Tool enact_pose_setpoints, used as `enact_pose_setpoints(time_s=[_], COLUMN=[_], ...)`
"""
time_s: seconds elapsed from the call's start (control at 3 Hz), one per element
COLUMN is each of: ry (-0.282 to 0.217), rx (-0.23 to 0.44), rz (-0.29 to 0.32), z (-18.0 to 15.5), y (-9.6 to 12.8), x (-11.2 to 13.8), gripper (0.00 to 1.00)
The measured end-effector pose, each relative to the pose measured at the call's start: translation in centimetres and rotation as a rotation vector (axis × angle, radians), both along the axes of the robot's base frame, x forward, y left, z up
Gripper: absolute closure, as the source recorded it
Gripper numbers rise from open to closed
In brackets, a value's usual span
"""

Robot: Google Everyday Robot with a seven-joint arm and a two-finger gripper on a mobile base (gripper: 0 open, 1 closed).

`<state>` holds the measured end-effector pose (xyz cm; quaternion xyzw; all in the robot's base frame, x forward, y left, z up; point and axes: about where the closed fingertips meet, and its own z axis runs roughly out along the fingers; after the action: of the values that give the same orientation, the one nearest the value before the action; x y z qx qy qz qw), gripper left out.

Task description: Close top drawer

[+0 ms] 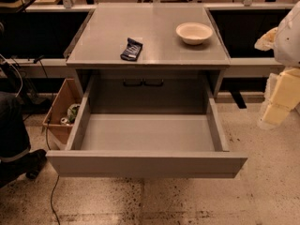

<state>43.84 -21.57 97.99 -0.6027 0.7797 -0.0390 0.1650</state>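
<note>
The top drawer (146, 164) is a wide grey drawer with a plain flat front. It stands pulled far out of the grey cabinet (150, 62) toward me. Its deep grey box is open to view and nothing shows inside it. My gripper (275, 109) is at the end of the pale cream arm at the right edge of the camera view. It hangs to the right of the drawer's right side wall, apart from it and well above the front panel's level. It holds nothing that I can see.
A white bowl (193, 33) and a dark packet (131, 49) lie on the cabinet top. A cardboard box (60, 108) with small items stands on the floor left of the drawer. A dark-clothed leg and shoe (16, 146) are at far left. A cable (51, 191) runs across the speckled floor.
</note>
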Motion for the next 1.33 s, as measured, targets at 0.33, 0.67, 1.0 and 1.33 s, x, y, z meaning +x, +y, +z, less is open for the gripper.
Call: enact_pose_setpoints(time_s=[0.33,0.67,1.0,1.33], ry=[0.000,0.003,0.015,0.028], rx=[0.000,0.019,0.036,0.045], rz=[0.000,0.005,0.037,0.045], z=[0.0,-2.1,-8.9,-14.0], y=[0.0,0.6,2.5,3.3], x=[0.0,0.2,1.1,2.0], gripper=[0.00,0.00,0.00,0.00])
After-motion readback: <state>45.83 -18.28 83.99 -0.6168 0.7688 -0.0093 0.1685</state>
